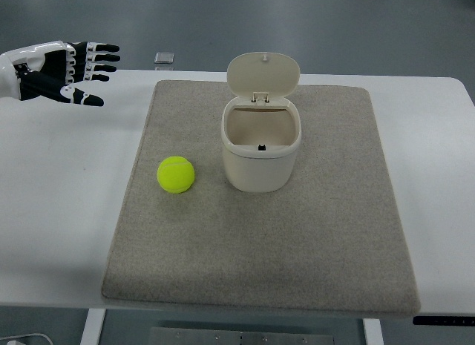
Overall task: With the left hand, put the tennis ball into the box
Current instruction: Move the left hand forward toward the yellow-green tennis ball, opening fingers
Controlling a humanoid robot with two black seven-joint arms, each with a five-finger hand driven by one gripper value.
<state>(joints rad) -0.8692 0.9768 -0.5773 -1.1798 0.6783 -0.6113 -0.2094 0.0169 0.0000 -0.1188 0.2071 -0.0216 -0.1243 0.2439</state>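
Hovering at the upper left, the left hand (70, 69) comes in from the left edge, white shell with black fingers (100, 57). Fingers are stretched out nearly straight and slightly fanned, pointing right; thumb sits below them, also extended. Hand is fully open, holding nothing and touching nothing visible. It sits over the bare white table (59, 204), left of the mat (312, 256) and well apart from the ball. Tennis ball (176, 174), yellow-green, rests on the grey mat toward its left side, just beside the box but not touching it. Box (260, 156) is a small cream bin standing upright near the mat's centre, its lid (263, 74) flipped up and back on the hinge, so the mouth is open; the inside looks bare apart from a small dark latch at the front rim. Small grey thing (165, 58) lies on the table's far edge, too small to identify. Right arm doesn't show anywhere in the view.
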